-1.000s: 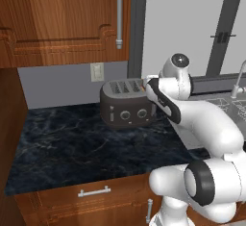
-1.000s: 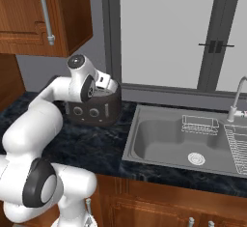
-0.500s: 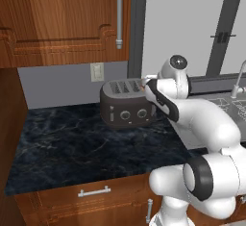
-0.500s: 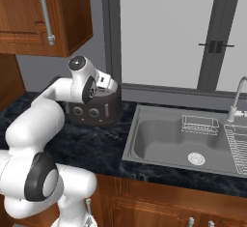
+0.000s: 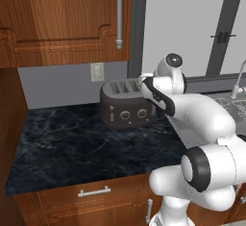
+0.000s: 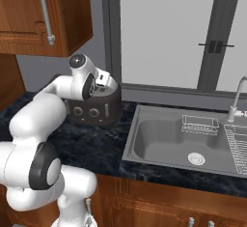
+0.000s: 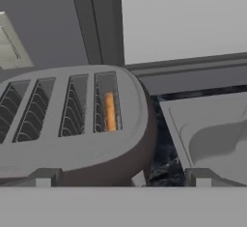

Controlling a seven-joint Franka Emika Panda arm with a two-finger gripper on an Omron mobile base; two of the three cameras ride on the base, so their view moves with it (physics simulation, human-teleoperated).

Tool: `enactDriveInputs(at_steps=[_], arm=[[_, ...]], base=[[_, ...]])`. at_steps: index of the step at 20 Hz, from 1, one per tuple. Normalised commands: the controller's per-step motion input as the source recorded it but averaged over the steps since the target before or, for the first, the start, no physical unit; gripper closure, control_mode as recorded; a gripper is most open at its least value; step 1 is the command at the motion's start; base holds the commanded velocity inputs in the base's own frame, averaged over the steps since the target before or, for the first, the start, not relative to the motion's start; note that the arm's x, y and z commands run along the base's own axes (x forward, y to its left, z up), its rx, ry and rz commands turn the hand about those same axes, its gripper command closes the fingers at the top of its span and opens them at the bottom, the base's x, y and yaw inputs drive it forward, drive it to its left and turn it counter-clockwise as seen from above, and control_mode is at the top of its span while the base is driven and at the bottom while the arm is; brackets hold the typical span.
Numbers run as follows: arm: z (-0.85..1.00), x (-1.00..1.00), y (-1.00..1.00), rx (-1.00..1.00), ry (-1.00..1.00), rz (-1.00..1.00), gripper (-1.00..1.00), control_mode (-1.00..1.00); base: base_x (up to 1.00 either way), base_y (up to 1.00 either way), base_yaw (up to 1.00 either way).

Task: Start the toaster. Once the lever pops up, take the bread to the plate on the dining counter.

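Tool (image 7: pixel 120 177) wide open, empty, above toaster (image 7: pixel 72 124) w/ bread (image 7: pixel 110 111) in slot

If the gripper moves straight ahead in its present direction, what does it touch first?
Most likely the top of the toaster, near the slot holding the bread; the open gripper points at it, though depth is unclear.

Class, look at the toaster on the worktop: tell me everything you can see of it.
The toaster is squat, rounded and dark grey-brown, with a paler top holding four slots and round silver knobs on its front. It stands upright on the black marble worktop, near the wall. The bread sits deep in the slot nearest the sink.
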Motion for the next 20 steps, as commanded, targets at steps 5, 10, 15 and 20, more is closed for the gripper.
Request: enactDriveInputs(at_steps=[5,10,15,20], arm=[[0.00,0.24,0.03,0.00,0.02,0.02,-1.00,-1.00],[0.00,0.12,0.17,0.00,0.08,0.00,-1.00,-1.00],[-0.14,0.21,0.11,0.00,0.03,0.00,-1.00,-1.00],[-0.20,0.18,0.00,0.00,0.00,0.00,-1.00,-1.00]], base=[[0.00,0.00,0.00],[0.00,0.00,0.00],[0.00,0.00,0.00],[0.00,0.00,0.00]])
